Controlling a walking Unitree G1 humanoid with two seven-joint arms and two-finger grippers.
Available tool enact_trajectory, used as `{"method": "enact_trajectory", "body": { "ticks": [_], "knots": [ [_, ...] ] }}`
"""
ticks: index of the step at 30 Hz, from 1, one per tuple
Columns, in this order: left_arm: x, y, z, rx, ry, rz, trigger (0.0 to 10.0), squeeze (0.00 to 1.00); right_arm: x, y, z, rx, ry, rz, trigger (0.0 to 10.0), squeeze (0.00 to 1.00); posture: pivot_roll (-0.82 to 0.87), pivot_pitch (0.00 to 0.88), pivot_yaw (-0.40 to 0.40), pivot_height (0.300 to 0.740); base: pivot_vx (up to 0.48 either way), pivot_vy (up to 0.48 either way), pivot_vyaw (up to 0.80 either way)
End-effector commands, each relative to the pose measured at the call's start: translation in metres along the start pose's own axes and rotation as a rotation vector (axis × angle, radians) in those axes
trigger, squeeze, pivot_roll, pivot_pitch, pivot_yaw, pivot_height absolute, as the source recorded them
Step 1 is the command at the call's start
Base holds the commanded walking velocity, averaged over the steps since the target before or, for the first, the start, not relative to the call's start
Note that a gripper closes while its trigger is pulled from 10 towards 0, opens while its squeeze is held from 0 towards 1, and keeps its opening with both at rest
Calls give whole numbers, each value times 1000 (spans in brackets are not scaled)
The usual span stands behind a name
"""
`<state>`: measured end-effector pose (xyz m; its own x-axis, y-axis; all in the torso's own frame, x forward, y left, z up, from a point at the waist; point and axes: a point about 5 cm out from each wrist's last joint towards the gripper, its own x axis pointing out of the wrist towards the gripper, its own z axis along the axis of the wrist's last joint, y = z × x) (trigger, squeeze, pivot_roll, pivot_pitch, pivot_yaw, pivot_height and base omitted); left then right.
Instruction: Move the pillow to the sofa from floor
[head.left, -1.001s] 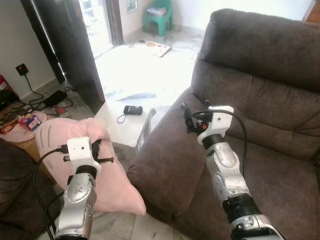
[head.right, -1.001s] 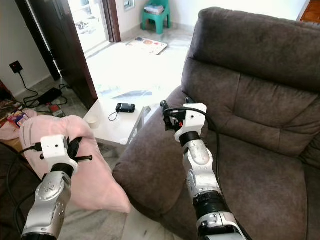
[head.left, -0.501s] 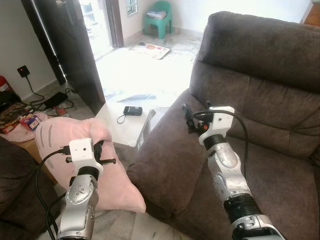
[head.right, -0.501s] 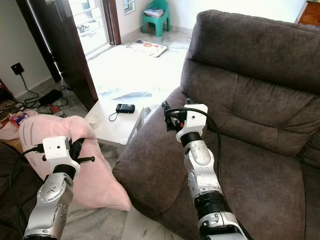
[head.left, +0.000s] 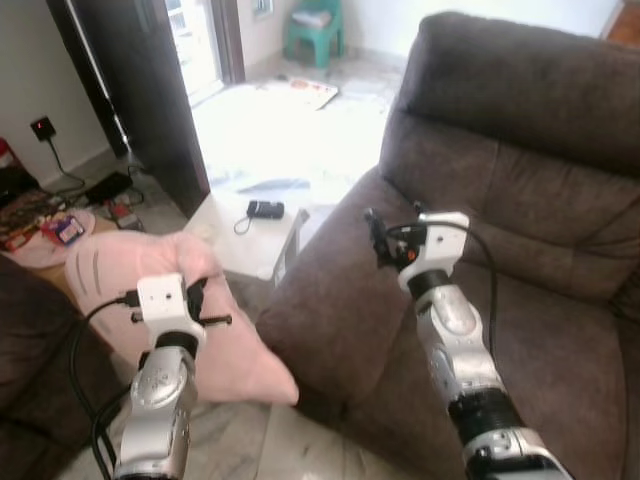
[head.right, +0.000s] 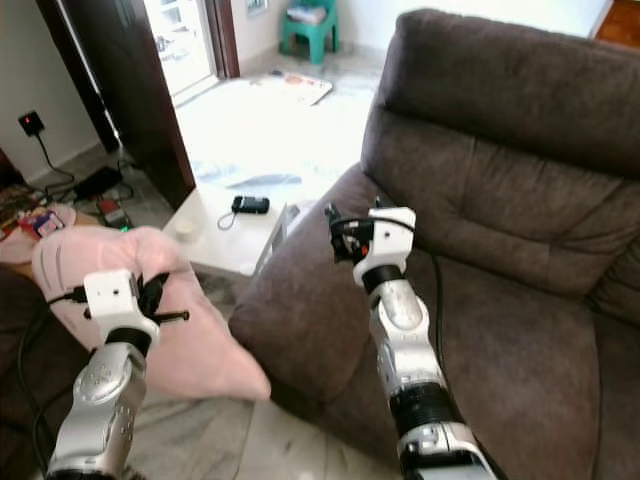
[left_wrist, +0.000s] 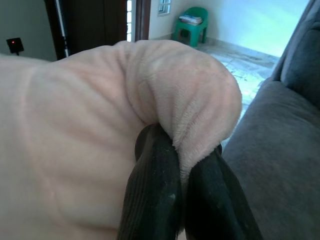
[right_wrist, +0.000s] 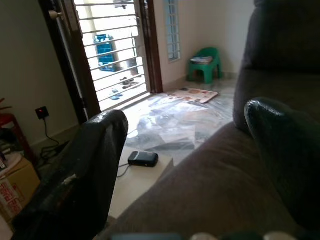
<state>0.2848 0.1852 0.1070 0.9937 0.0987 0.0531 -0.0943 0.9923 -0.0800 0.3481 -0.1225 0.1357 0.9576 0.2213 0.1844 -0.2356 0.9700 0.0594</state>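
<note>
A pink pillow (head.left: 130, 290) hangs beside the brown sofa's armrest (head.left: 330, 300), held up off the floor. My left gripper (left_wrist: 182, 175) is shut on a fold of the pillow (left_wrist: 100, 115), with the cloth bunched between its black fingers (left_wrist: 155, 190). The brown sofa (head.left: 520, 200) lies to the right, its seat bare. My right gripper (head.left: 375, 235) hovers above the armrest, open with nothing between its fingers (right_wrist: 75, 185).
A low white table (head.left: 245, 240) with a black device (head.left: 265, 209) stands between the pillow and the sofa. Cables and clutter (head.left: 60, 225) lie on the floor at left. A dark door (head.left: 130, 90) and a green stool (head.left: 318, 25) are further back.
The view has shifted and blurred a little as the camera moved. The pillow stays in the left gripper, slightly nearer the armrest. The right gripper holds its place.
</note>
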Motion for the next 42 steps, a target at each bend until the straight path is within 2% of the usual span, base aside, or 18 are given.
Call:
{"method": "enact_trajectory", "body": {
  "ticks": [1,7,14,36,42],
  "knots": [
    [4,-10,24,-16,-114,-46,10000,0,1,-2,1,-5,-1,-5,10000,0,89,17,-4,734,-289,0,0],
    [4,-11,23,-14,-111,-44,10000,0,2,-2,1,-8,2,-4,10000,0,88,18,-7,734,-283,0,0],
    [5,-9,23,-3,-106,-29,10000,0,2,-3,1,-11,5,-2,10000,0,88,20,-11,734,0,0,0],
    [4,-12,20,-38,-91,-33,10000,0,1,-7,-3,-24,31,-19,10000,0,85,19,-16,734,0,0,0],
    [4,-12,19,-37,-86,-39,10000,0,1,-9,-5,-13,45,-32,10000,0,86,13,-14,734,0,284,0]
  ]
}}
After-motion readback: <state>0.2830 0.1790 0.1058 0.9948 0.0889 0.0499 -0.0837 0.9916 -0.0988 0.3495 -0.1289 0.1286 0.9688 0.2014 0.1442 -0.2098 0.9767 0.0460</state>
